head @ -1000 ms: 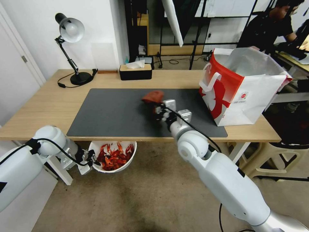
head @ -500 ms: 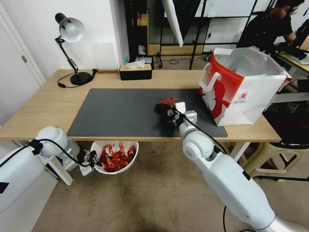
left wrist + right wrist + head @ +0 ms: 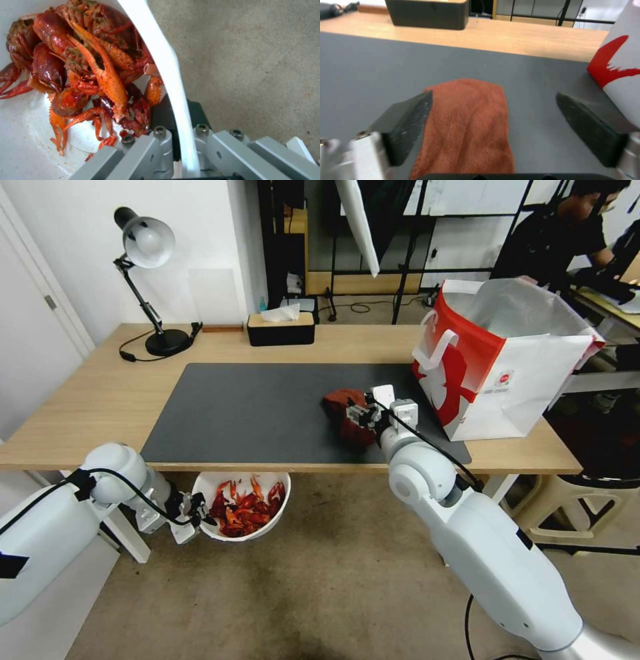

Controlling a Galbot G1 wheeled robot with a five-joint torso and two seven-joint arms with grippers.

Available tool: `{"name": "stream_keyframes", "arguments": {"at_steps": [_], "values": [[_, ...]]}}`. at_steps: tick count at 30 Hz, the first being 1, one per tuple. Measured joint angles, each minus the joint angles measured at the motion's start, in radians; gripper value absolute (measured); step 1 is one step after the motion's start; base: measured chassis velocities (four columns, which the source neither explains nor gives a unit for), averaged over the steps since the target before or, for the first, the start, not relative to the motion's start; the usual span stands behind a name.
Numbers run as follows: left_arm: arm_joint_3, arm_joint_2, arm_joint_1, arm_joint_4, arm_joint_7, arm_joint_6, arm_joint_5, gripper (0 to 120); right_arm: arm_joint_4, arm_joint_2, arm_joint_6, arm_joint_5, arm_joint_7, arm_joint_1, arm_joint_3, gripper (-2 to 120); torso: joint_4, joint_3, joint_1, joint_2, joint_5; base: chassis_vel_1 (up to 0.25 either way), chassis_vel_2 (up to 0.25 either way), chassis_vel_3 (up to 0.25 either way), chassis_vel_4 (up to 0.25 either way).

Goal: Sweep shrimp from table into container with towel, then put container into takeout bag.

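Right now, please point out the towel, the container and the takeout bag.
towel (image 3: 341, 407): head view, middle of the cloth on the mat.
container (image 3: 223, 533): head view, near white rim.
takeout bag (image 3: 533, 373): head view, white side panel.

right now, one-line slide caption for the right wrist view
Right hand open over the rust-red towel lying flat on the grey mat, takeout bag alongside.

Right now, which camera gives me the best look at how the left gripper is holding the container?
The left wrist view: the container's white rim runs between the left gripper's fingers, shrimp heaped inside. The head view shows the container held below the table edge, but the grip looks tiny. The right wrist view faces the towel instead.
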State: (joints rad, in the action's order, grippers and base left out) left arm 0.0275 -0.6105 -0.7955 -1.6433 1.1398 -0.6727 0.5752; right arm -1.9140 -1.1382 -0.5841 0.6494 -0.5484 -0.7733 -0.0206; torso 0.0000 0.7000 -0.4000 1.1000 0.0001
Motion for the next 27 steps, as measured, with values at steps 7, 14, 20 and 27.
{"name": "stream_keyframes", "arguments": {"at_steps": [7,14,20,27], "values": [[0.021,0.009,-0.036,-0.017,0.000,0.000,0.006,0,-0.052,0.019,0.102,0.003,0.049,-0.085,0.042,100,0.0000,0.000,0.000,0.000,0.0000,0.000,0.000,0.000,0.000],[0.042,0.018,-0.076,-0.045,-0.005,0.000,0.018,0,-0.110,0.034,0.311,-0.055,0.151,-0.252,0.114,100,-0.0001,0.000,0.000,0.000,0.0000,0.000,0.000,0.000,0.000],[0.054,0.017,-0.100,-0.056,-0.016,0.000,0.031,0,-0.151,0.032,0.542,-0.181,0.347,-0.472,0.221,100,0.0001,0.000,0.000,0.000,0.0001,0.000,0.000,0.000,0.000],[0.070,0.011,-0.138,-0.079,-0.028,-0.007,0.054,0,-0.158,-0.002,0.745,-0.276,0.477,-0.698,0.355,100,-0.0001,0.000,0.000,0.000,-0.0001,0.000,0.000,0.000,0.000]]}}
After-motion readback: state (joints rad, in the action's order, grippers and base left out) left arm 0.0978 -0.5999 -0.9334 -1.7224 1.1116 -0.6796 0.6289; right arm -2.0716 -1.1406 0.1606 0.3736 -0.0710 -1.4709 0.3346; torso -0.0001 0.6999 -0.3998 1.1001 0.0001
